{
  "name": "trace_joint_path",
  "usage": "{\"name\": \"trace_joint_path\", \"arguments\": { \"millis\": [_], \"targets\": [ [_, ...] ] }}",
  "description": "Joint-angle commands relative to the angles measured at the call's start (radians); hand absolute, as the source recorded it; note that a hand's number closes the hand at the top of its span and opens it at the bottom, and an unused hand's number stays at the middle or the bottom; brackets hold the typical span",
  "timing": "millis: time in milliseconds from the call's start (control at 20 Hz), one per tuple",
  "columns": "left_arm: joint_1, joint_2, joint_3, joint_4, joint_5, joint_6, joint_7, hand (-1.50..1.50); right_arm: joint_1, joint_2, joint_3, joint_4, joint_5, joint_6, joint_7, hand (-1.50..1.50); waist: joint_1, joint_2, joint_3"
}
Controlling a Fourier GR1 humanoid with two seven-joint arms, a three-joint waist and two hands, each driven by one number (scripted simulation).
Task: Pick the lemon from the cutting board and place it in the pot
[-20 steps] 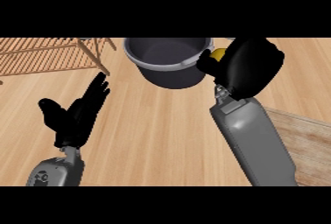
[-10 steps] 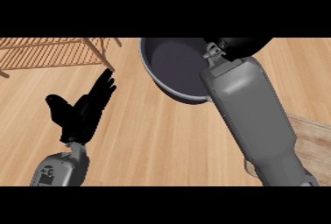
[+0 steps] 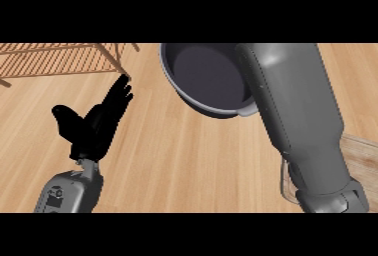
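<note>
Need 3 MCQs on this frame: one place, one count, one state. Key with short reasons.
1. Where is the dark grey round pot?
A) lower left corner
B) top middle, beside the grey right forearm
C) lower right corner

2. How many hands show?
A) two
B) none
C) one

3. The black left hand is:
A) open, fingers straight
B) curled round a lemon
C) inside the pot

Key: 1 B, the forearm crosses the pot's right rim at the top. 2 C, only the left one shows. 3 A, its fingers point up and hold nothing.
</note>
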Motion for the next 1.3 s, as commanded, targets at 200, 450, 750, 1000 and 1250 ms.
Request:
{"name": "trace_joint_path", "arguments": {
  "millis": [200,450,750,1000,1250],
  "targets": [
    [0.023,-0.022,-0.017,0.002,0.003,-0.001,-0.018,0.0,-0.065,0.009,-0.094,0.195,-0.108,-0.07,0.242,1.5,0.006,0.004,0.001],
    [-0.015,-0.021,-0.015,0.012,-0.003,0.002,-0.006,0.0,-0.005,0.009,-0.215,0.185,-0.148,-0.271,0.242,-1.5,0.006,0.015,0.004],
    [0.016,-0.013,-0.013,-0.015,-0.005,0.002,-0.018,0.0,0.006,0.009,-0.258,0.152,-0.184,-0.477,0.198,-1.5,0.015,0.008,0.004],
    [0.014,-0.017,-0.009,0.016,0.002,-0.001,-0.01,0.0,-0.002,0.009,-0.189,0.08,-0.023,-0.624,0.166,-1.5,-0.015,0.004,0.001],
    [0.028,-0.01,-0.005,-0.013,-0.006,0.008,-0.002,0.0,0.029,0.009,-0.165,0.024,0.105,-0.68,0.224,-1.5,-0.03,-0.01,0.002]
  ]
}}
